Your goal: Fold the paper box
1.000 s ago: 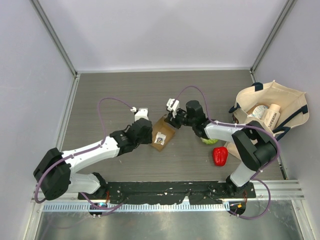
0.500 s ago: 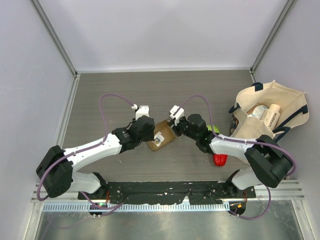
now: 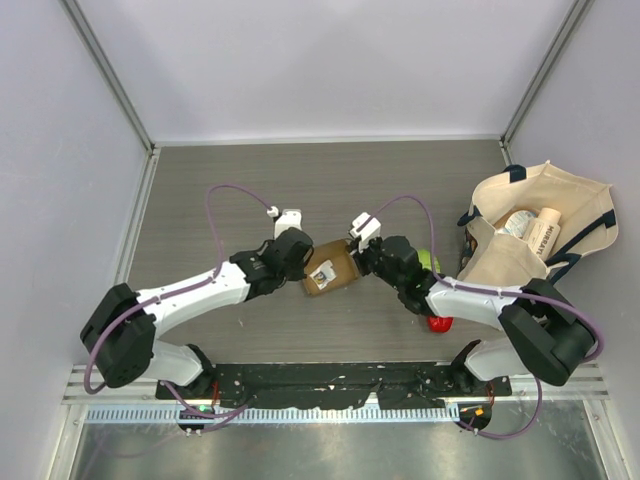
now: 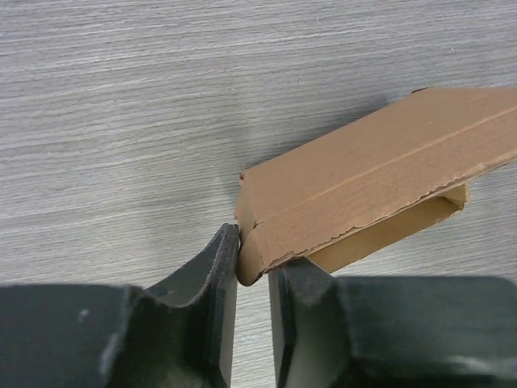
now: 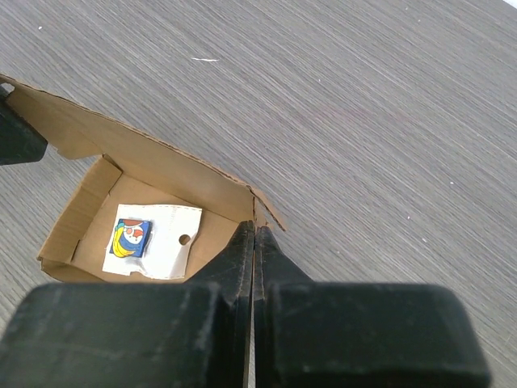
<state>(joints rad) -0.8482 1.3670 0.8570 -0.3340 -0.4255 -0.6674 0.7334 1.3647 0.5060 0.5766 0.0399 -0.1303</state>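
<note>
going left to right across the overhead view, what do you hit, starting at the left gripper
left gripper → paper box → right gripper → green vegetable → cream tote bag. The red pepper is left out: it sits nearer the camera, overlapping the green vegetable's span.

A grey wood-grain surface [image 3: 250,190] fills the view from above. Near its middle sits a small, open brown paper box [image 3: 330,270]. To the right lie a green cabbage [image 3: 428,260] and a red item [image 3: 440,322], both partly hidden, and at the right edge a cream tote bag [image 3: 490,262] with dark handles.
</note>
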